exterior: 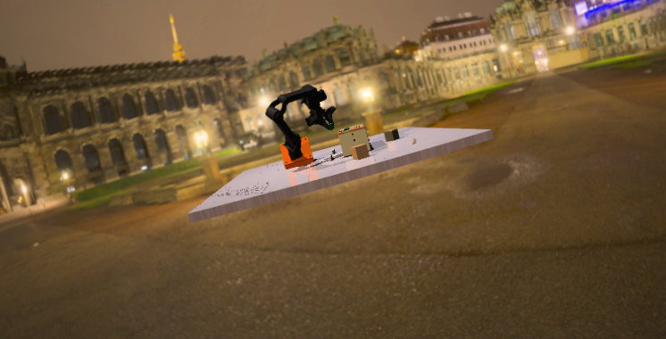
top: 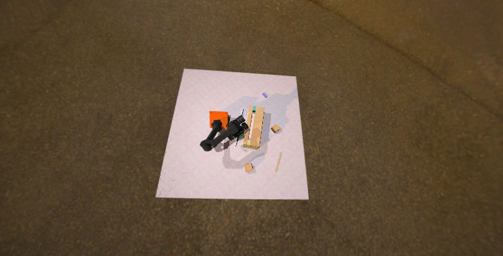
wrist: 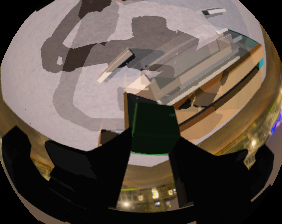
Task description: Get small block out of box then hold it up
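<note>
My gripper [top: 241, 135] [exterior: 329, 127] [wrist: 150, 132] is shut on a dark green block [wrist: 154, 125]. In the wrist view the block sits between both black fingertips. In the exterior view it is raised above the table, beside the box and near the height of its top. The tan box [top: 258, 127] [exterior: 353, 143] [wrist: 236, 109] stands upright, with a long slot along its top. A teal patch [top: 253, 108] [wrist: 261, 63] marks one end and a pale green patch [top: 249, 141] the other. The gap between block and box is small in the top view.
Tan cubes [top: 275, 128] [top: 249, 167] stand beyond the box and off its pale green end. A thin stick [top: 278, 162] [exterior: 413, 141], a purple piece [top: 264, 95] and thin white pieces [top: 242, 112] [wrist: 115, 66] lie on the table. The orange base [top: 214, 116] is opposite the box.
</note>
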Robot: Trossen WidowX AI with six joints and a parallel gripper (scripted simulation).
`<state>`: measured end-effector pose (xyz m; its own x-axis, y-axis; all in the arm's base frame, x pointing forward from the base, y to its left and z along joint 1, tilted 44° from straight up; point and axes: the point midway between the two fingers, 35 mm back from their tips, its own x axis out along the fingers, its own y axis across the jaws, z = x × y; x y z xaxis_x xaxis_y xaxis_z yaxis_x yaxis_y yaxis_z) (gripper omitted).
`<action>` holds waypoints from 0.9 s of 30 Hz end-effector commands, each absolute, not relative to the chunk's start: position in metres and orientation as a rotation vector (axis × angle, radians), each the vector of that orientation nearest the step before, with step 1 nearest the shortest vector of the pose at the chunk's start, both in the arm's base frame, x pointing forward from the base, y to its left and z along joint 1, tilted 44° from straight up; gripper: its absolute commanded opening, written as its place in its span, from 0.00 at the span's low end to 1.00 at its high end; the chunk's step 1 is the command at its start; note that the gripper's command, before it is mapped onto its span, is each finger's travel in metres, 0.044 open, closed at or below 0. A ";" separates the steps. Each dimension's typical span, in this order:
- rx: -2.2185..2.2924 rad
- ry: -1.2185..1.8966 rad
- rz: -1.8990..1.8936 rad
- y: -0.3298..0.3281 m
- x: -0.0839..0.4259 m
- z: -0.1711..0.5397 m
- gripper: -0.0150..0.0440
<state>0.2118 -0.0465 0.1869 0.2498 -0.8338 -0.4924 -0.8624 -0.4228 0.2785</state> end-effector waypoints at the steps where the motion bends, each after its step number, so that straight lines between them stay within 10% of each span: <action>1: -2.575 1.650 1.080 -0.042 0.216 0.190 0.25; 27: -2.727 1.621 1.326 -0.037 0.218 0.193 0.25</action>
<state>0.2165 -0.0374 0.1921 0.2709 -0.8416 -0.4672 -0.6240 -0.5231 0.5806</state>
